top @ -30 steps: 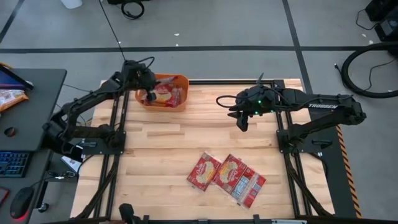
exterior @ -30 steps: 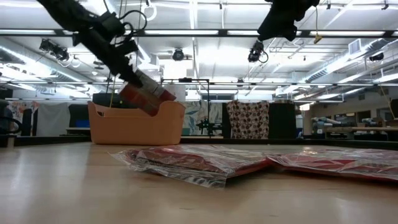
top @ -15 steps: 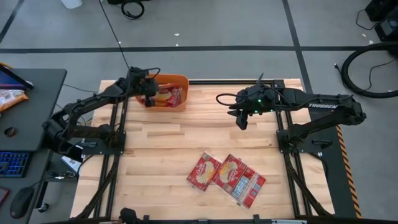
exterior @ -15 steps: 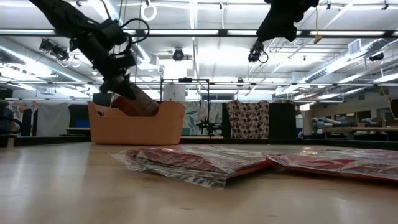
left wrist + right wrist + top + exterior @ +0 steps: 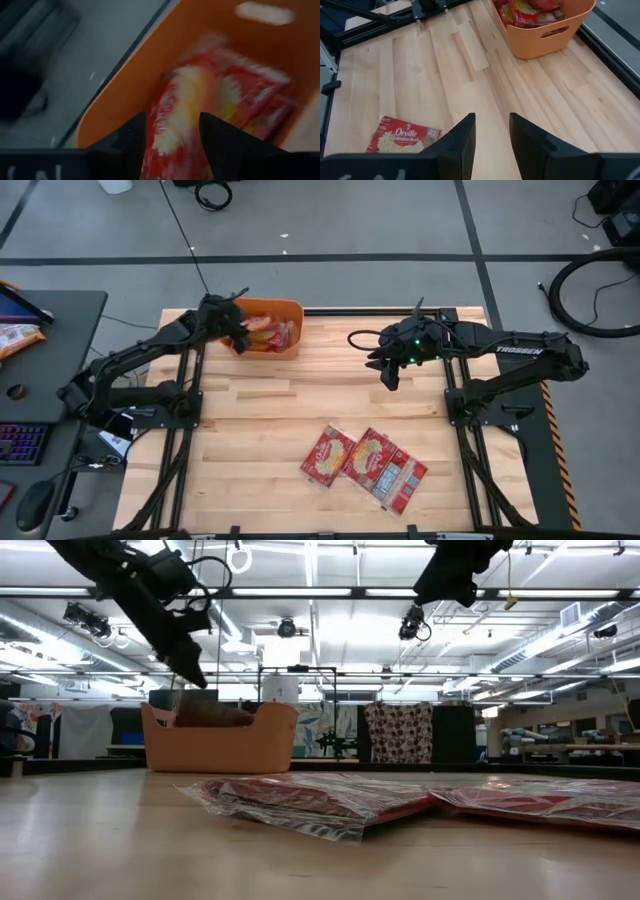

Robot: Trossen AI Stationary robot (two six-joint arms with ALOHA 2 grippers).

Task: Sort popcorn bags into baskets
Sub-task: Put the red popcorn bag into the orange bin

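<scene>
there is one orange plastic basket (image 5: 266, 326) with rounded corners at the far left corner of the light wooden table (image 5: 300, 415), and it already has small flat red popcorn bags inside (image 5: 268, 333), piled so close that i cannot count them. three more red popcorn bags (image 5: 364, 467) lie flat on the table near the front, side by side and touching, well apart from the basket. two of them show a yellow-cream popcorn picture, and the third (image 5: 402, 481) shows a pale silvery label. in the right wrist view one bag on the table (image 5: 404, 136) reads "orville" in white letters, with smaller words under it that are too small to read. the right arm has "trossen" written in white on its side. the left claw (image 5: 238, 332) is over the left end of the basket, up above its rim in the low view (image 5: 190, 668). its two dark fingers (image 5: 131, 139) are spread apart with nothing between them, and a red and yellow bag (image 5: 182, 115) lies in the basket right under them. the right claw (image 5: 391, 374) hangs in the air over the bare middle of the table, on the right side, and its fingers (image 5: 462, 137) are apart and hold nothing.
</scene>
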